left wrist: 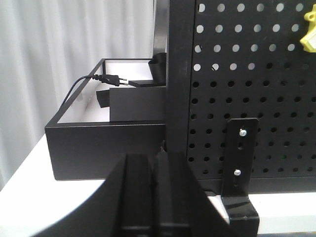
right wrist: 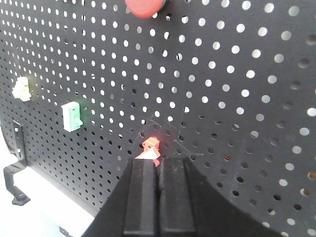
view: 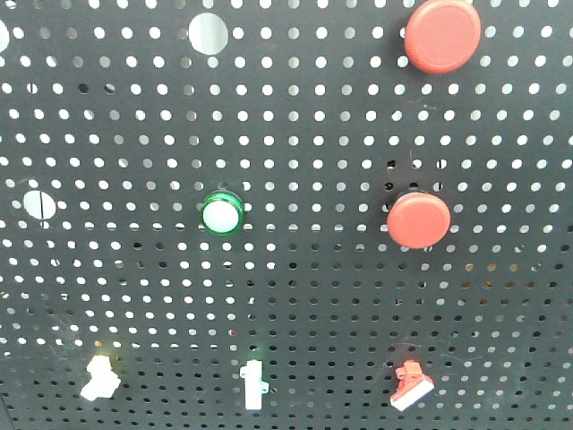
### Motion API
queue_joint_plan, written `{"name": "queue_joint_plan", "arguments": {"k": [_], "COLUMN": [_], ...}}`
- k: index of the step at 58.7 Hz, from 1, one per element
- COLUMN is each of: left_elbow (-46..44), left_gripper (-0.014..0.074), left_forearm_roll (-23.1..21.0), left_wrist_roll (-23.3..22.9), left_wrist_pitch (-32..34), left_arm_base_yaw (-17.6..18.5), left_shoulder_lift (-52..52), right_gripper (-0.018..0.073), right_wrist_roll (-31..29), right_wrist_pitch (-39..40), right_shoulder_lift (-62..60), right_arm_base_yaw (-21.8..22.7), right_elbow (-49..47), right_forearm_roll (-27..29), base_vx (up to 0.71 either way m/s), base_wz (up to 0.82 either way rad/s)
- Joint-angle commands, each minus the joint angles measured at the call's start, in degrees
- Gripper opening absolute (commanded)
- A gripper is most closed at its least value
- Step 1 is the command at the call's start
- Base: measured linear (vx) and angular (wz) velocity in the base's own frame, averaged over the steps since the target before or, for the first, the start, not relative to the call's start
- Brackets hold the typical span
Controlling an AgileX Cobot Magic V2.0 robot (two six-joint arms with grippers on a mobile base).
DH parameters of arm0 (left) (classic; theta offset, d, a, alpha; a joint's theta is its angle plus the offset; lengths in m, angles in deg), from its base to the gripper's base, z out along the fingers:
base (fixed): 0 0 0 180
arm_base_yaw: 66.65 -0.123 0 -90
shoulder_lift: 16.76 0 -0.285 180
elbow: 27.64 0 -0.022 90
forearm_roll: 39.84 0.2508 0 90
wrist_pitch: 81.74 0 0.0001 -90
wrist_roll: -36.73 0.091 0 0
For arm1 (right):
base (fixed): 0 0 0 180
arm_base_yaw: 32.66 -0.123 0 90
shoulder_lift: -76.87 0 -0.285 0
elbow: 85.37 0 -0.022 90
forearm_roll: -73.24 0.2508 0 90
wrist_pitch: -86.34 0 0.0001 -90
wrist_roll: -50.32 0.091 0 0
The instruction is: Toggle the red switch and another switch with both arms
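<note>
With its fingers pressed together on nothing, the right tool [right wrist: 159, 165] is facing, from well back, the small red rocker switch [right wrist: 150, 148] low on the black perforated panel [right wrist: 237, 98] (the left tool [left wrist: 155, 165], likewise clenched empty, is hanging by the panel's edge), so a short, square push should be serving best.

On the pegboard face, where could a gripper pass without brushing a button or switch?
Free: the bare band of pegboard between the green indicator light and the lower red button; also the left upper area. Crowded: the bottom row, where the red switch sits well ahead of the right gripper, jaws shut.
</note>
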Motion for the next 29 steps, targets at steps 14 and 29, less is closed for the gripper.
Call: {"name": "queue_joint_plan", "arguments": {"k": [14, 29], "left_elbow": [1.2, 1.2], "left_gripper": [0.0003, 0.0003], "left_forearm_roll": [-0.1, -0.1], "left_wrist_roll": [-0.6, -0.6], "left_wrist_pitch": [5.2, 5.2], "left_arm_base_yaw": [-0.2, -0.2], "left_shoulder_lift": [1.0, 1.0], "right_gripper": [-0.0006, -0.0006], "right_wrist_roll": [6.4, 8.8], "right_wrist_pitch": [25.8, 30.9], "right_shoulder_lift": [-0.1, -13.5], "right_arm_base_yaw": [15.8, 30.8], "right_elbow": [21.4, 33.2], "right_forearm_roll": [-0.3, -1.1], "base_vx": [0.0, 0.0], "base_wz": [0.0, 0.0]}}
